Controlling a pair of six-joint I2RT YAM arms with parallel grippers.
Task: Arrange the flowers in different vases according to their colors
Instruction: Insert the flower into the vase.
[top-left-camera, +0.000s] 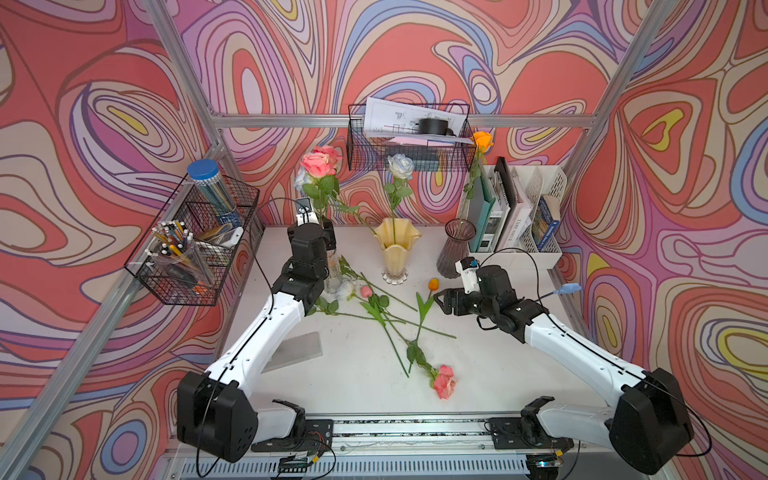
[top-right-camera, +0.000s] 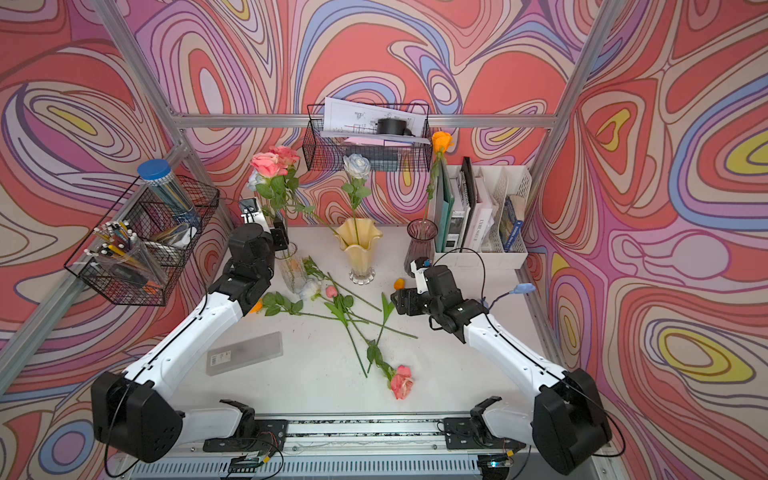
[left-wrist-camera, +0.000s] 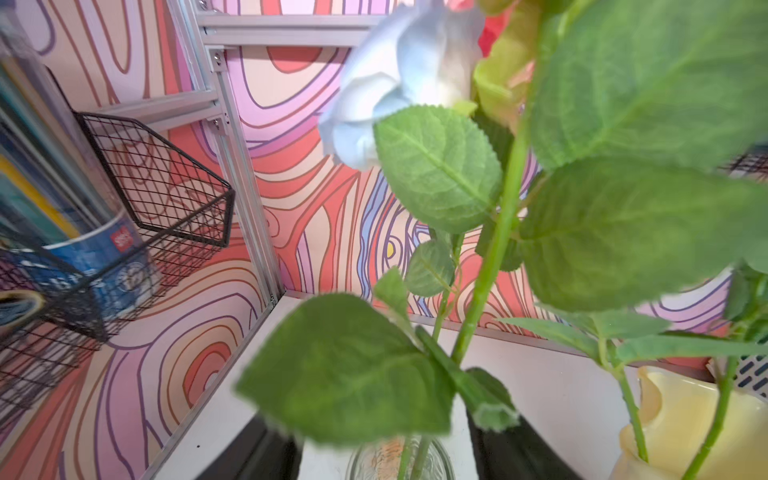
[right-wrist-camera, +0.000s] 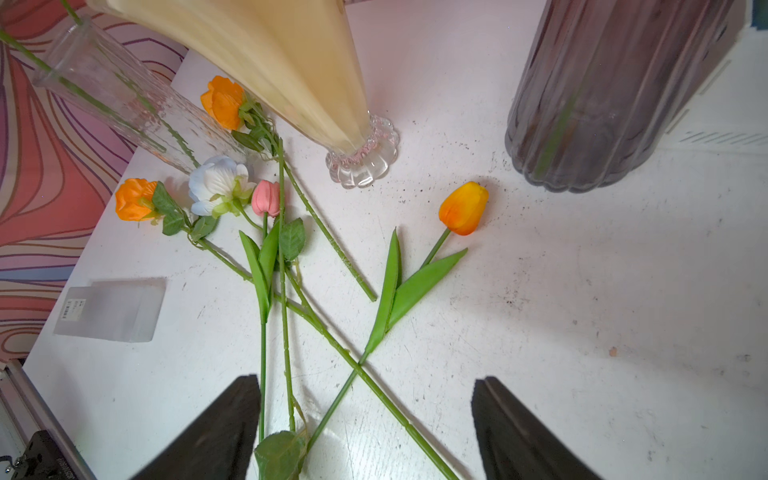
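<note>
My left gripper (left-wrist-camera: 382, 440) is open over the clear glass vase (top-left-camera: 332, 270), its jaws wide on either side of the green stems dropping into the vase. Pink roses (top-left-camera: 320, 162) top those stems, with a pale blue-white bloom (left-wrist-camera: 399, 75) beside them. The cream vase (top-left-camera: 395, 245) holds a white-blue rose (top-left-camera: 400, 165). The purple vase (top-left-camera: 456, 249) holds an orange rose (top-left-camera: 482, 140). My right gripper (right-wrist-camera: 368, 380) hangs open and empty well above crossed stems on the table, near an orange tulip (right-wrist-camera: 464, 208). A pink tulip (right-wrist-camera: 266, 198), a white flower (right-wrist-camera: 218, 183), two orange roses (right-wrist-camera: 133, 199) and a pink rose (top-left-camera: 444, 381) also lie there.
A flat grey case (top-left-camera: 297, 349) lies at the front left. A wire basket (top-left-camera: 195, 249) with pens hangs on the left wall, another (top-left-camera: 409, 137) on the back wall. A white file organiser (top-left-camera: 519, 208) stands at the back right, and a light-blue flower lies at the right edge.
</note>
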